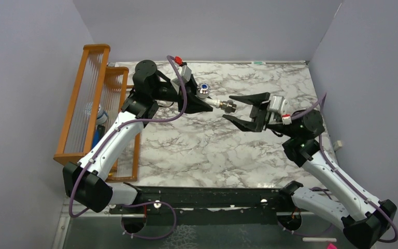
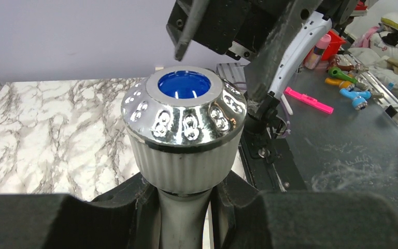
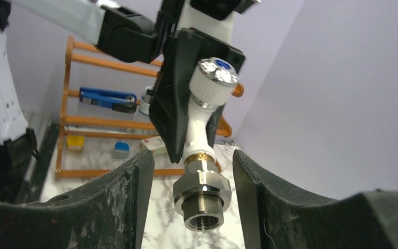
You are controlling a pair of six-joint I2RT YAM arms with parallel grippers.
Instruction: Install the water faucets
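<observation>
My left gripper (image 1: pixel 207 105) is shut on the white stem of a water faucet (image 1: pixel 215 102) and holds it level above the marble table (image 1: pixel 197 150). The round silvery knob (image 2: pixel 184 119) with its blue centre dot fills the left wrist view, above the clamped jaws of the left gripper (image 2: pixel 184 207). A silvery threaded nut fitting (image 3: pixel 202 194) sits on the faucet's metal end and points at my right gripper (image 3: pixel 193 176). That right gripper (image 1: pixel 241 110) is open, one finger on each side of the fitting with a gap on both sides.
An orange wooden rack (image 1: pixel 90 104) stands along the left wall; a blue tool (image 3: pixel 106 98) and small boxes lie on it. A black rail (image 1: pixel 202 199) runs along the near table edge. Grey walls close in the back and sides.
</observation>
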